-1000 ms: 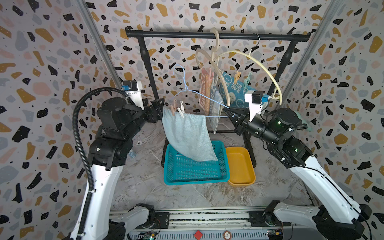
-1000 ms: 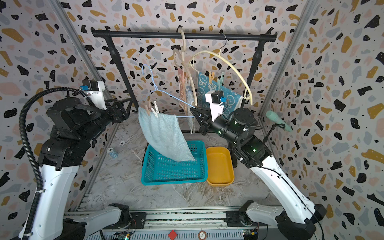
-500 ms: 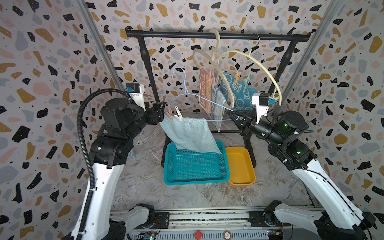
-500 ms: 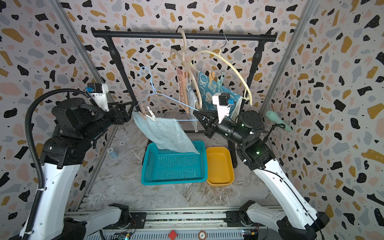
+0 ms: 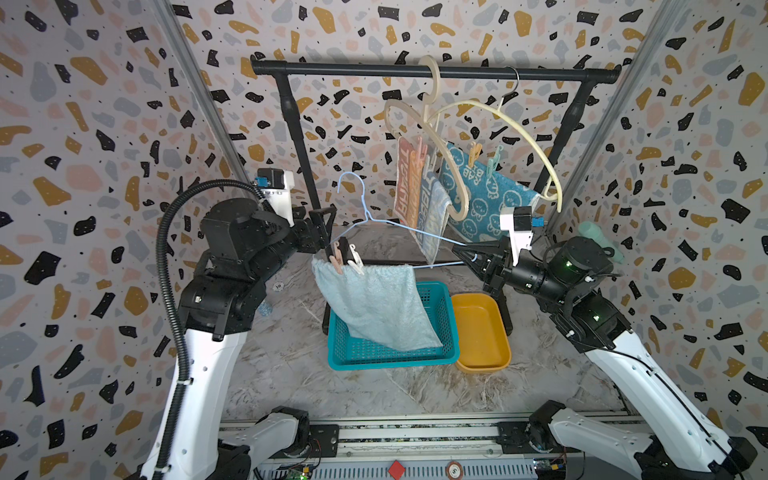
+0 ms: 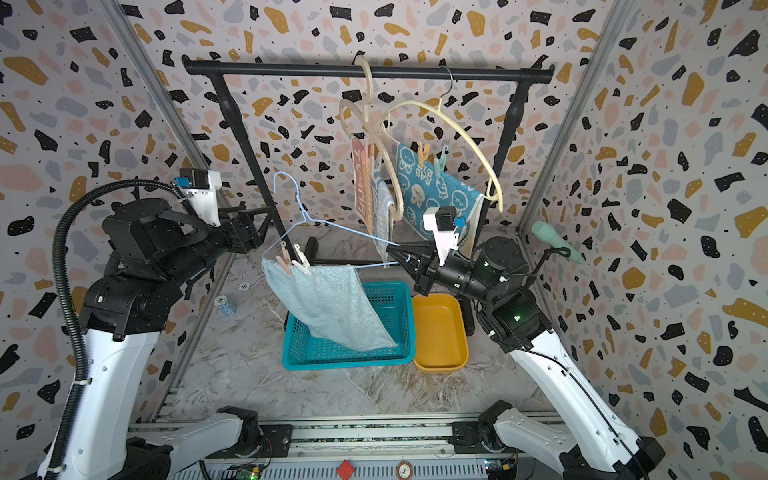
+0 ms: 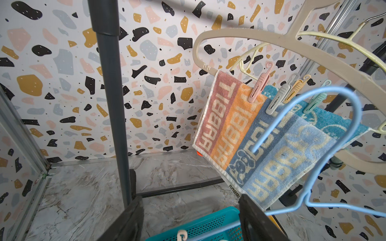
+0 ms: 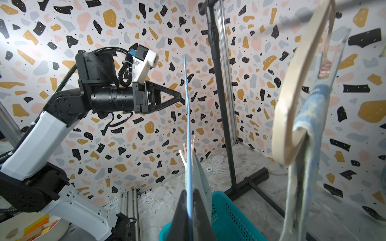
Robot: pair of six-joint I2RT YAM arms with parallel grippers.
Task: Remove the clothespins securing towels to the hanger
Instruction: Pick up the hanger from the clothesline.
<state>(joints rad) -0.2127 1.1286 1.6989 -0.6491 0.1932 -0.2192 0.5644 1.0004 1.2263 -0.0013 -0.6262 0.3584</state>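
Both top views show the right hand [image 5: 460, 250] clamped on the blue wire hanger [image 5: 367, 214]. The left hand [image 5: 329, 245] gapes beside the peach clothespin [image 5: 336, 261] and white clothespin [image 5: 355, 261], which pin the pale blue towel [image 5: 374, 303]. That towel droops over the teal basket [image 5: 390, 361], beside the yellow tub [image 5: 482, 368]. A pink pin [image 7: 259, 85], grey pin [image 7: 278, 98], yellow pin [image 7: 296, 87] and mint pin [image 7: 315, 100] fasten the striped towel [image 7: 229, 129] and rabbit towel [image 5: 494, 195] behind. Six pins, three towels, two containers.

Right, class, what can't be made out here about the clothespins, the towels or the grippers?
Left wrist view: white clothespin cut off by the bottom edge.
Right wrist view: striped towel blurred, too close.
Right wrist view: pale blue towel edge-on, partly behind the right gripper.
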